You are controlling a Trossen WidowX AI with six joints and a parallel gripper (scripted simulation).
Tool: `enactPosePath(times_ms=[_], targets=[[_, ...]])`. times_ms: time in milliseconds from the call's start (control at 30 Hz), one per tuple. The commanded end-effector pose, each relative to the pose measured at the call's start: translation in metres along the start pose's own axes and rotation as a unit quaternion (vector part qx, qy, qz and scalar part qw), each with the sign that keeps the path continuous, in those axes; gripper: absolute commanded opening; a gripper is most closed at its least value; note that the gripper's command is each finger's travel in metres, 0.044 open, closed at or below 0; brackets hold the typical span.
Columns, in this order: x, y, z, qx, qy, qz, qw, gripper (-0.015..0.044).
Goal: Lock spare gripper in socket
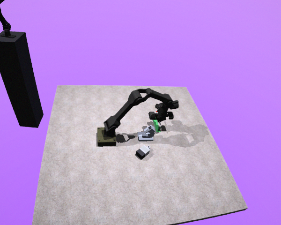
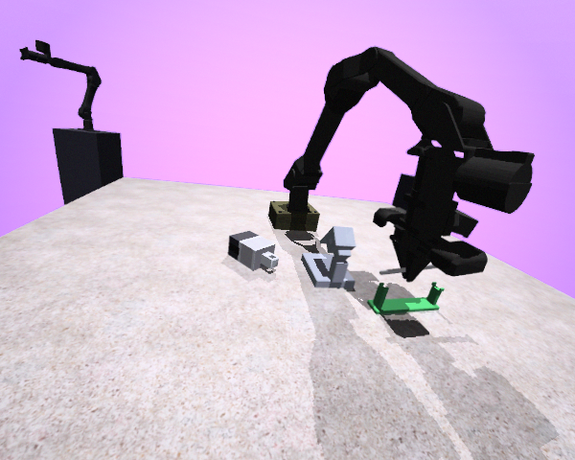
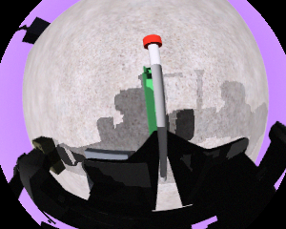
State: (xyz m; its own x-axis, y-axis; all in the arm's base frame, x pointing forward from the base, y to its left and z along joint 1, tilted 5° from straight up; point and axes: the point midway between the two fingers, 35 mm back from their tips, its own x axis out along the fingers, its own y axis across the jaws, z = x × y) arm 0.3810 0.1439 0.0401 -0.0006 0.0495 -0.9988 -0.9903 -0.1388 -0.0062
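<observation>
The lock pin (image 2: 392, 271) (image 3: 160, 95), the only one in sight, is clamped between the two fingers of the arm's one gripper (image 1: 161, 120) (image 2: 410, 277) (image 3: 160, 134), above the stone-patterned table top (image 1: 111, 181) (image 2: 129, 346) (image 3: 205, 43). Its single red head (image 1: 156, 111) (image 3: 153, 41) sticks out beyond the fingers. The pin is outside the mount's socket. Near it is one green holder (image 1: 156, 125) (image 2: 405, 304) (image 3: 151, 102), with two uprights, one at each end; whether it touches the table top is hard to tell. One pale grey mount (image 1: 145, 138) (image 2: 327, 284) (image 3: 107, 154) stands between the holder and the arm's olive base block (image 1: 107, 142) (image 2: 292, 219), its one slanted head (image 2: 341, 238) raised over the flat foot. The one spare gripper (image 1: 143, 151) (image 2: 252, 249), a dark-and-white block with one small spigot (image 2: 269, 260), lies on the table top near the mount, apart from it and undocked. Beyond the table, one further black arm (image 1: 0, 18) (image 2: 92, 89) stands on one tall dark pedestal (image 1: 22, 79) (image 2: 77, 163).
</observation>
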Motion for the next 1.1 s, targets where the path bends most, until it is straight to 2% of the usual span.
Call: enactPosePath(times_ms=[0, 1067], targets=[[-0.003, 0.001, -0.006, -0.001, 0.001, 0.001, 1.0, 0.0], [0.039, 0.001, -0.011, -0.002, -0.001, -0.006, 1.0, 0.0]])
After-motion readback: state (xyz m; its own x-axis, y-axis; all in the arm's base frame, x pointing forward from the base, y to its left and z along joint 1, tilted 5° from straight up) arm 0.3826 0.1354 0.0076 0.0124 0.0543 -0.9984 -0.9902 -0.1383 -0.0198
